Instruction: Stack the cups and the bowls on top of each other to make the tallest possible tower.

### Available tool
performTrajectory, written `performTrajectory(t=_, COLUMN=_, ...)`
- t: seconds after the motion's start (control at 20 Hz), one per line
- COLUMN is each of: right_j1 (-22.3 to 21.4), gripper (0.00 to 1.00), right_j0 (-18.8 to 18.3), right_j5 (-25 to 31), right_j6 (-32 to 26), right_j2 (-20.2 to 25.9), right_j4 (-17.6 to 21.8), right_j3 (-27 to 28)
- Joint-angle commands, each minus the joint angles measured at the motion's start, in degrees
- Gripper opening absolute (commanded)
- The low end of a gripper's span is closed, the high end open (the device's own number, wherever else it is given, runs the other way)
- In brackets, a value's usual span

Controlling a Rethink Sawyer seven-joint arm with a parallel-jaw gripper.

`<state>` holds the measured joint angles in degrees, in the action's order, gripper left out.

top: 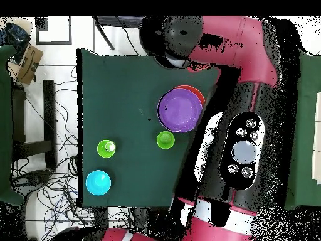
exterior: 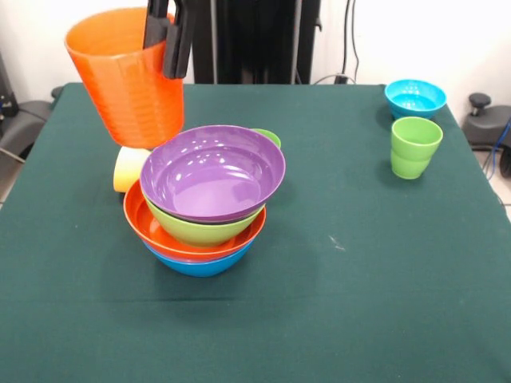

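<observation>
The tower stands left of centre: blue bowl [exterior: 200, 265] lowest, then orange bowl [exterior: 148, 227], lime green bowl [exterior: 200, 230] and purple bowl [exterior: 211, 171] on top. Overhead, the purple bowl [top: 180, 110] hides most of the pile. My gripper [exterior: 168, 40] is shut on the rim of the orange cup [exterior: 128, 76] and holds it tilted in the air, up and left of the tower. A yellow cup [exterior: 129, 167] lies on its side behind the tower. A green cup [top: 165, 139] stands just behind the tower, mostly hidden in the front view [exterior: 270, 136]. The dark blue bowl is out of view.
A light green cup [exterior: 415, 148] stands at the right, also seen overhead [top: 106, 148]. A turquoise bowl [exterior: 415, 97] sits behind it near the far right corner, seen overhead [top: 98, 182] too. The green tablecloth [exterior: 359, 287] covers the table. The red arm [top: 251, 56] hides one side overhead.
</observation>
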<state>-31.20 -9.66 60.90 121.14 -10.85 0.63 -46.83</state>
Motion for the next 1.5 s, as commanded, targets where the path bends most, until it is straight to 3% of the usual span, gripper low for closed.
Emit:
performTrajectory(t=0.05, right_j1=-1.8, gripper=0.00, right_j0=1.2, right_j5=-4.2, right_j6=-12.1, right_j2=5.8, right_j4=4.6, right_j3=-9.3)
performTrajectory(t=0.55, right_j1=-0.4, gripper=0.00, right_j0=2.5, right_j5=-7.4, right_j6=-7.4, right_j2=5.0, right_j4=4.7, right_j3=-10.0)
performTrajectory(t=1.5, right_j1=1.4, gripper=0.00, right_j0=3.3, right_j5=-7.7, right_j6=-5.2, right_j2=4.4, right_j4=4.8, right_j3=-9.2)
